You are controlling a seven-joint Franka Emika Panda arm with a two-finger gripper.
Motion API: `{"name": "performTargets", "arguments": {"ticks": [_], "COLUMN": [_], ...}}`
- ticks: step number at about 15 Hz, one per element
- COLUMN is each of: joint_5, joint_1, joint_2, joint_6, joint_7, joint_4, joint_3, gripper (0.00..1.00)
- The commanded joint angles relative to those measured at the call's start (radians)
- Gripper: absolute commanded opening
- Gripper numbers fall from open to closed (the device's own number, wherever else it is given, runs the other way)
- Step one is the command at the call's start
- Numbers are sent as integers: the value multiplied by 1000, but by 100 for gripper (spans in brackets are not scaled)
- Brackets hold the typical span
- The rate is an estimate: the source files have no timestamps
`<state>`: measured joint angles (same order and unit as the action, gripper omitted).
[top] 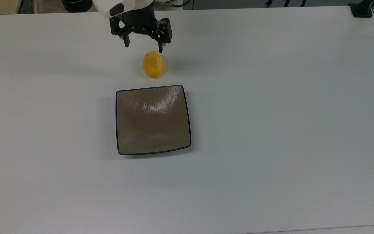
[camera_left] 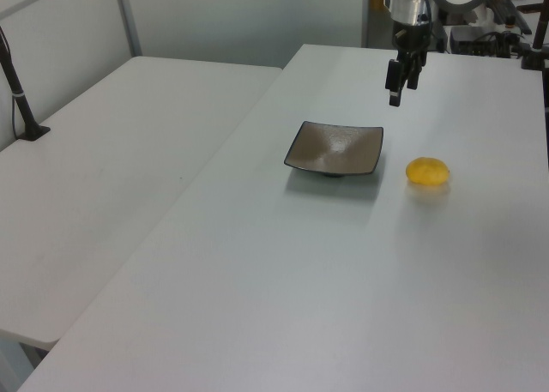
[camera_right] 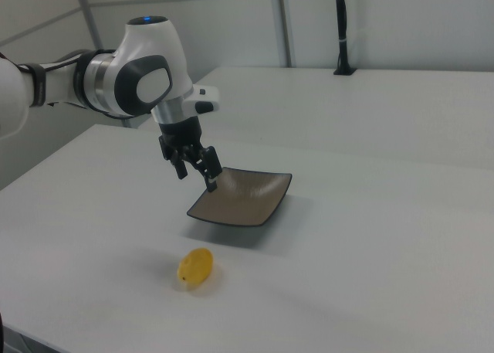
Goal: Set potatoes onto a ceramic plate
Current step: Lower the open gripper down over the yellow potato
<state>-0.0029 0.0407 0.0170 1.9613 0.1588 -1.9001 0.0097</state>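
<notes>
While gripper (top: 143, 46) hangs above table (top: 287, 113), jaws spread wide, nothing held. In top view, left to right: gripper fingers straddle air just behind potato (top: 152, 64); potato lies on bare table, near ceramic plate (top: 153, 120) rim, apart from it, not on it. Handling judgement: potato likely light, firm, smooth-skinned, rounded, so liable to roll or slip; grasp across narrow middle, moderate force. Plate glossy, likely fragile; lower gently. No brands, labels or legible writing seen.
</notes>
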Motion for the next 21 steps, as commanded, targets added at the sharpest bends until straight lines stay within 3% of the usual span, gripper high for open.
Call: {"name": "performTargets", "arguments": {"ticks": [1, 6, 9, 13, 17, 21], "joint_5": [-12, -12, -12, -14, -32, -52], "joint_1": [19, 19, 19, 19, 19, 19], "joint_2": [-3, -8, -28, -28, -3, 55], "joint_6": [16, 19, 21, 21, 126, 186], "joint_7": [-22, -31, -139, -173, -185, -253], "joint_4": [-7, -20, -85, -158, -255, -284], "joint_3": [-16, -16, -16, -16, -16, -16], "gripper": [100, 100, 100, 100, 100, 100]}}
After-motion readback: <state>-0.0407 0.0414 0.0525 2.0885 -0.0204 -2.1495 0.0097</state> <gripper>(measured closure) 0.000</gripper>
